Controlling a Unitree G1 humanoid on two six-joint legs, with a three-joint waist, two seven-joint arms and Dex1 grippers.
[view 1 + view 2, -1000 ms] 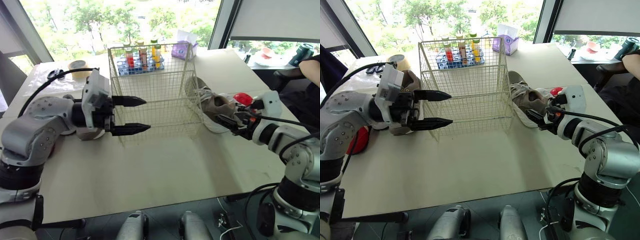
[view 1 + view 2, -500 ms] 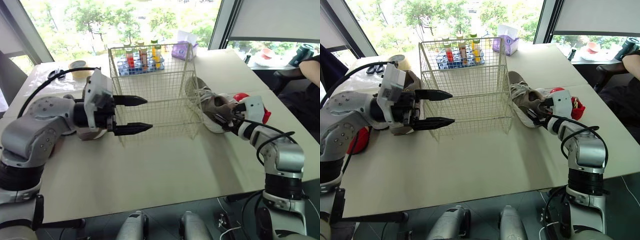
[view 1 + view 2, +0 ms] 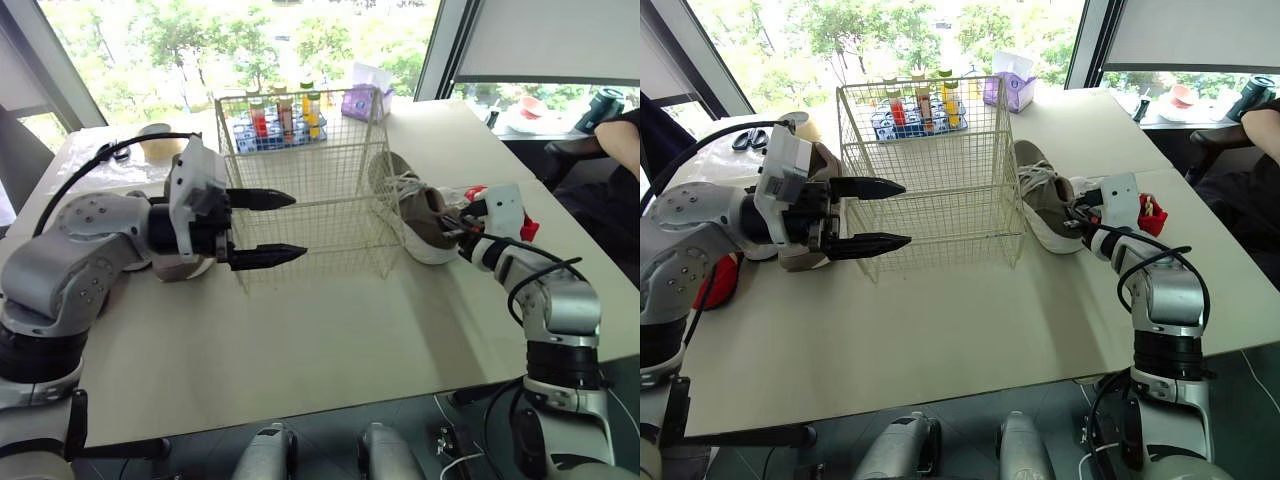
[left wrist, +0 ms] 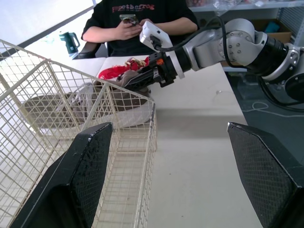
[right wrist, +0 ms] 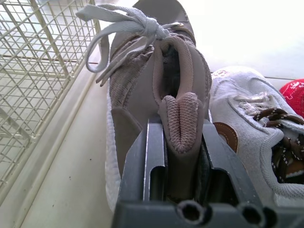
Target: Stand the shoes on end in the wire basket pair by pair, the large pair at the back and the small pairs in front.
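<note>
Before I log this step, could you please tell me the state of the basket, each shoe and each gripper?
wire basket: upright, empty.
brown shoe: on the table beside the basket, heel gripped.
grey shoe: on the table, not gripped.
left gripper: jaws open, empty.
right gripper: jaws shut on the brown shoe's heel.

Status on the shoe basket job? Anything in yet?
Nothing done: the wire basket holds no shoes. In hand: the right pincer is shut on the heel of a taupe knit sneaker beside the basket; the left pincer hovers open by the basket. Left: every pair, including the grey shoe with brown laces next to the sneaker.
</note>
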